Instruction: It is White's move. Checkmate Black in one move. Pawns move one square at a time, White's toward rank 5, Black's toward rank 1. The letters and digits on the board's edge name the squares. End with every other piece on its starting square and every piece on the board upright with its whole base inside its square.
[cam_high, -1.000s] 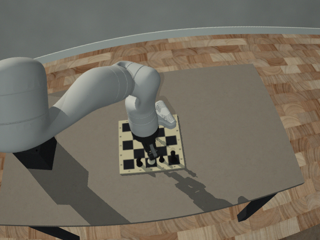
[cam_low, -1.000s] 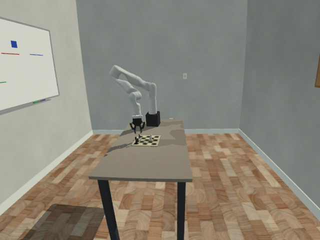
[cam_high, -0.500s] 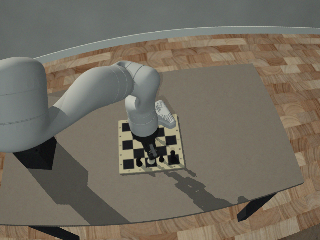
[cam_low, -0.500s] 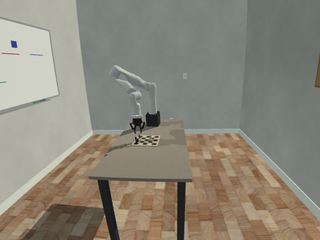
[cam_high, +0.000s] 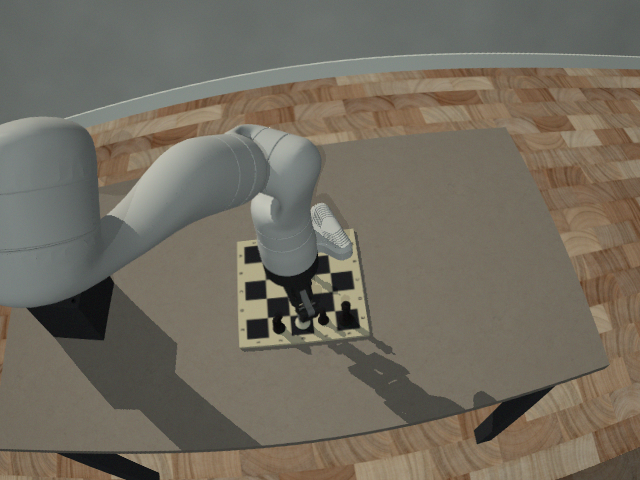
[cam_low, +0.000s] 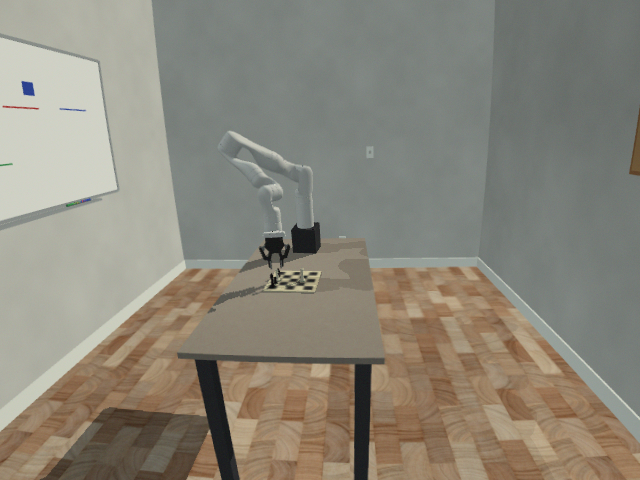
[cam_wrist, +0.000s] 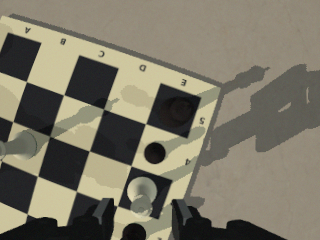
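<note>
The small chessboard lies on the table. In the wrist view a white bishop (cam_wrist: 142, 194) stands on a dark square in the edge file by the letter E. One black pawn (cam_wrist: 155, 154) stands beyond it and another (cam_wrist: 134, 234) nearer to me. A larger black piece (cam_wrist: 175, 110) stands on the corner square. My gripper (cam_wrist: 143, 213) hangs above the white bishop (cam_high: 302, 324) with a finger on each side of it, apart from it and partly open. The gripper also shows in the exterior view (cam_low: 273, 256), above the board's left edge. Another white piece (cam_wrist: 20, 147) stands further along the board.
The arm's wrist (cam_high: 286, 237) covers the middle and far part of the board. The arm's black base (cam_high: 72, 310) stands at the table's left. Black pieces (cam_high: 347, 315) stand close on both sides of the fingers.
</note>
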